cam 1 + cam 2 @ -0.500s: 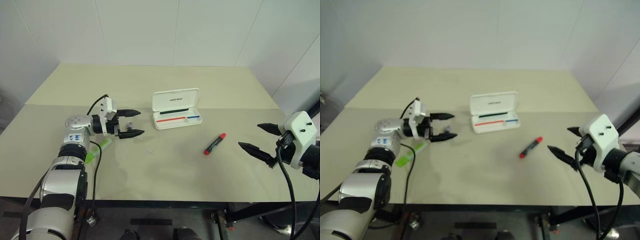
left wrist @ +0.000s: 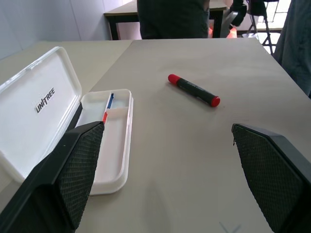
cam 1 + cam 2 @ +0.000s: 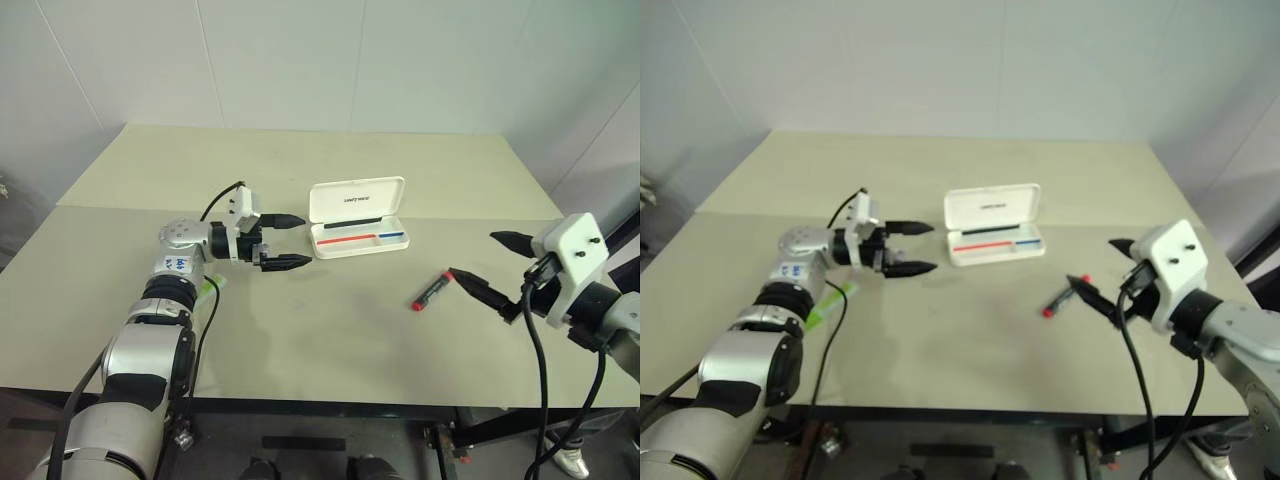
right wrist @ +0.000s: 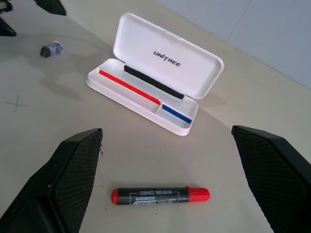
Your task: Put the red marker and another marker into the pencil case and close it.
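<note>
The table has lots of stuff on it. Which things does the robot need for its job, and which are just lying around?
Needed for the job:
- red marker, lying on the table
- green marker, beside the left arm
- pencil case, lid open
- left gripper and right gripper, both open

Just lying about:
- small grey object
- pen cross drawn on the table

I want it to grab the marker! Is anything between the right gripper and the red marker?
No, only bare table between right gripper and red marker, in the right wrist view.
</note>
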Robot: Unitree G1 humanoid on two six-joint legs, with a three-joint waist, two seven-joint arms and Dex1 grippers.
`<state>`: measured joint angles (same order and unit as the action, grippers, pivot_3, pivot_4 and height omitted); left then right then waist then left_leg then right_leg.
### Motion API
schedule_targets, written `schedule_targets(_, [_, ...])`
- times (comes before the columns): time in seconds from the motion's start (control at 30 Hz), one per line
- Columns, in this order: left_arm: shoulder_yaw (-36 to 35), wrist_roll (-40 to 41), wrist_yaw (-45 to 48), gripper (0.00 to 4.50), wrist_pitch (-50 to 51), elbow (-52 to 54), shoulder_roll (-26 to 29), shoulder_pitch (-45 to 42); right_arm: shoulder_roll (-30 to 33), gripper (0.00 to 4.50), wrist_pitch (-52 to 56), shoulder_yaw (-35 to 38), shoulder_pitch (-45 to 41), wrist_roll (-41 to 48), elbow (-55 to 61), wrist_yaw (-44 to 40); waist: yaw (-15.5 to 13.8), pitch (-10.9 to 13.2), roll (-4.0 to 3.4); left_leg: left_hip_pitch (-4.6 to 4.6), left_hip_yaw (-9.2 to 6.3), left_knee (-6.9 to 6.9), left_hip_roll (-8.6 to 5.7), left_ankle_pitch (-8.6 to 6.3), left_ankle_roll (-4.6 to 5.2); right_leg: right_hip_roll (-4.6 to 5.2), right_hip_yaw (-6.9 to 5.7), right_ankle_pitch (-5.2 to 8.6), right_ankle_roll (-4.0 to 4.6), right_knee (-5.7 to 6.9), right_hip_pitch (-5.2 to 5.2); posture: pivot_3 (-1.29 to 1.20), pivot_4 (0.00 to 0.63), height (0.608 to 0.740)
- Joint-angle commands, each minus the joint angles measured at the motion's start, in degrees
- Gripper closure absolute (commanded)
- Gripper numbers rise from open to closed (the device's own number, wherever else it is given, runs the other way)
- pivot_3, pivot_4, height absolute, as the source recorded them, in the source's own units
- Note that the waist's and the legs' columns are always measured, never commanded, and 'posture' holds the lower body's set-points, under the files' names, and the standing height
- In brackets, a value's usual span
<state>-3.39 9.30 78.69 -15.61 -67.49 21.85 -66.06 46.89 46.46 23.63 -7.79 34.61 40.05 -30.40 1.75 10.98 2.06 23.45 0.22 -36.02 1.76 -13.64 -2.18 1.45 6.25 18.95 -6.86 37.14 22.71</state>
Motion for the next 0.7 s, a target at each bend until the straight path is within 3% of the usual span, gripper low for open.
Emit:
schedule_targets(0.03, [0.7,-2.5,-4.8,0.01,-1.3,-2.2,-2.3,-2.4,-1.4,0.0,-0.3,0.3,3.9,-0.4,5.4,2.1,-0.1,0.0,0.0,0.01,0.0,0.0,0.0,-0.01,0.01,0.0,0.0,0.0,0.0,-0.03,0.0,0.0,0.15,0.74])
schedule_targets(0.23, [3.3,-7.9,-13.3,0.01,-0.7,-5.9,-7.0,-5.7,-4.5,0.0,-0.4,3.3,13.1,-0.4,12.2,4.7,-0.3,0.0,0.0,0.45,-0.2,-0.16,-0.08,-0.05,0.06,-0.01,-0.05,-0.05,-0.26,-0.23,0.11,0.0,0.15,0.74])
schedule_targets(0.7, [6.6,-18.1,-33.7,0.01,4.4,-9.9,-12.3,-10.9,-10.6,0.0,-0.6,6.7,22.9,-1.2,19.6,11.4,-0.3,0.0,0.01,0.56,-0.23,-0.29,-0.14,-0.04,0.08,-0.03,-0.03,-0.14,-0.42,-0.24,0.15,0.0,0.15,0.74])
